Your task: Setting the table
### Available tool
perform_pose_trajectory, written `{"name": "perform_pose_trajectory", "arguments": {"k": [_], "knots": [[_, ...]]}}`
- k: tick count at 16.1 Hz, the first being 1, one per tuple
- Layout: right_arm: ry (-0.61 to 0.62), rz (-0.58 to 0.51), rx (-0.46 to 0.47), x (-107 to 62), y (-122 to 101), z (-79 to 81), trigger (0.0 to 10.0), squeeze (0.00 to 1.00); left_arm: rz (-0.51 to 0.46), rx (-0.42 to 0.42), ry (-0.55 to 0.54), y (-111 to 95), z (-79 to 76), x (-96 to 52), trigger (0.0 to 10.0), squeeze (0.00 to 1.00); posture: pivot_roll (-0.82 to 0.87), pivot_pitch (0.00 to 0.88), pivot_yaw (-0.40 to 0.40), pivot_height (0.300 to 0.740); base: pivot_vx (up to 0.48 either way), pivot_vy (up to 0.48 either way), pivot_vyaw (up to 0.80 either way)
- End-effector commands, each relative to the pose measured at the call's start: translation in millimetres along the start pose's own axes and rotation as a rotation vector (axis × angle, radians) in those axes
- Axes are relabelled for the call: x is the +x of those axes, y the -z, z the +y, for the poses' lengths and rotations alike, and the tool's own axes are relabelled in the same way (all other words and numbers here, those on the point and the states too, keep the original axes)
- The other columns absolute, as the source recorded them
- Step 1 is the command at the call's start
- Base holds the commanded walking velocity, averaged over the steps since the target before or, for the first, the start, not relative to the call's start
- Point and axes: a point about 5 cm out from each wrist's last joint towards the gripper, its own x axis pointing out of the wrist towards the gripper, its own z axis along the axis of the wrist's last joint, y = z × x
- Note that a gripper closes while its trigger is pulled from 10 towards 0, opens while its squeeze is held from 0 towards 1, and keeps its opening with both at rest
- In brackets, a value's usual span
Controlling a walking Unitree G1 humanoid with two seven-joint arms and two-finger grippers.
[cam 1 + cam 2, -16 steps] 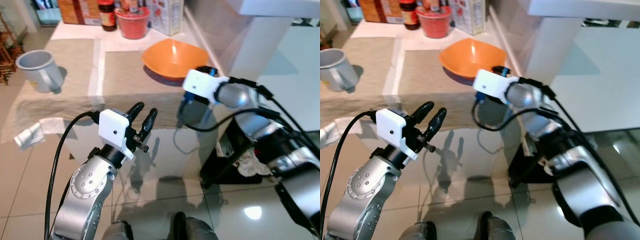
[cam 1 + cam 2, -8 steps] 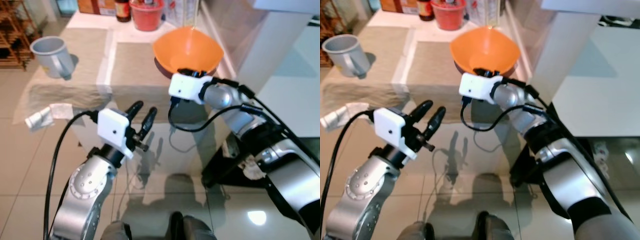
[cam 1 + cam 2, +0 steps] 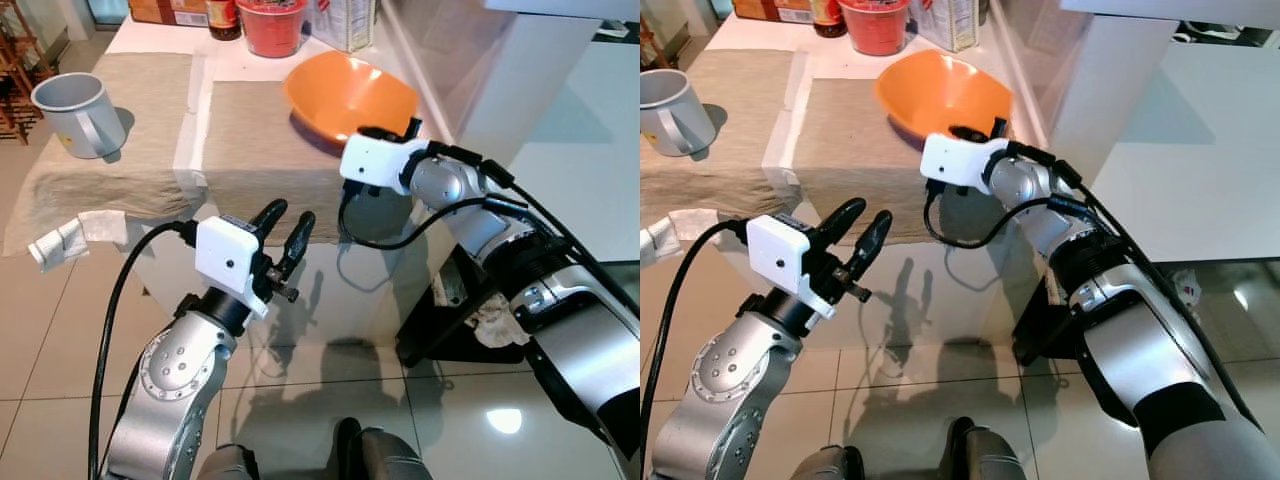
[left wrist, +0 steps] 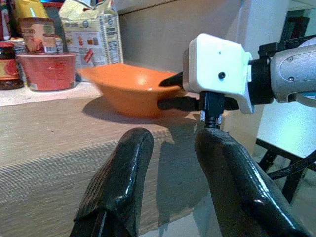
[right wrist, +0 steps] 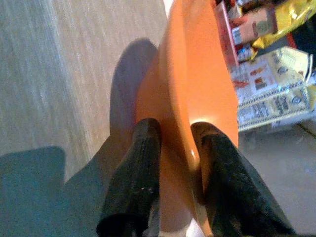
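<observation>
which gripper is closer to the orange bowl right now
Right. The right gripper has its fingers astride the orange bowl's rim; the left gripper hangs off the table's front edge, well short.

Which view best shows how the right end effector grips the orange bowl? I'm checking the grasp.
The right wrist view: its fingers straddle the orange bowl rim, one inside, one outside. The left wrist view shows the grip side-on; both eye views show the right end effector at the rim, fingers mostly hidden.

Silver arms [image 3: 175, 370], white wrist boxes [image 3: 228, 258], black cables [image 3: 110, 330]
</observation>
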Motion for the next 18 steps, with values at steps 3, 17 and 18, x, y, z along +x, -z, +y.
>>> {"name": "perform_pose_trajectory", "arguments": {"k": [3, 17, 18], "knots": [[0.090, -0.063, 0.003, -0.5, -7, -13.8, 0.0, 0.00, -0.007, 0.003, 0.007, -4, -4.5, -1.7, 10.0, 0.00, -0.03, 0.119, -0.062, 0.740, 0.000, 0.000, 0.00], [0.407, -0.546, 0.474, -20.9, -64, -40.4, 4.0, 0.00, -0.014, 0.001, -0.066, -5, 7.2, -1.2, 10.0, 0.00, -0.03, 0.124, -0.048, 0.740, 0.000, 0.000, 0.00], [0.362, -0.634, 0.581, -25.6, -78, -35.7, 10.0, 0.00, -0.021, -0.011, -0.138, -5, 17.5, -1.5, 10.0, 0.00, -0.04, 0.120, -0.046, 0.740, 0.000, 0.000, 0.00]]}}
